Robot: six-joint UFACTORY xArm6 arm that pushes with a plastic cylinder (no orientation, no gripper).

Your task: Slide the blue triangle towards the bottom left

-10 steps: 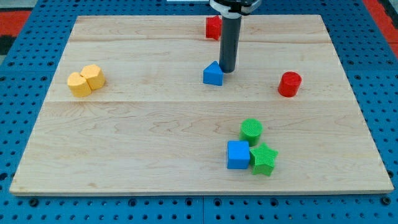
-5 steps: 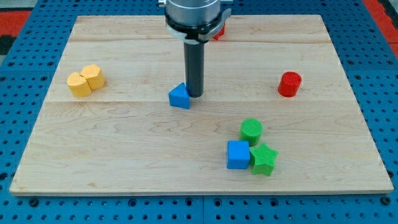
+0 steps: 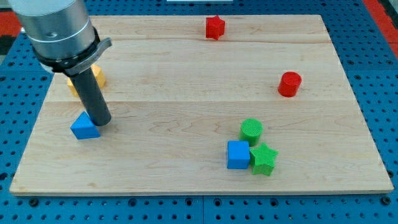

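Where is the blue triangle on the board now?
The blue triangle lies near the board's left edge, toward the view's bottom, with my tip touching its right side, below the partly hidden yellow blocks.

Open board [image 3: 155, 155] toward the view's bottom left; yellow blocks [image 3: 96, 76] crowding close above my tip [image 3: 102, 122], other blocks well apart

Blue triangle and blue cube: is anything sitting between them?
No. In the camera view, only bare wood lies between the blue triangle and the blue cube. My tip touches the triangle's right side.
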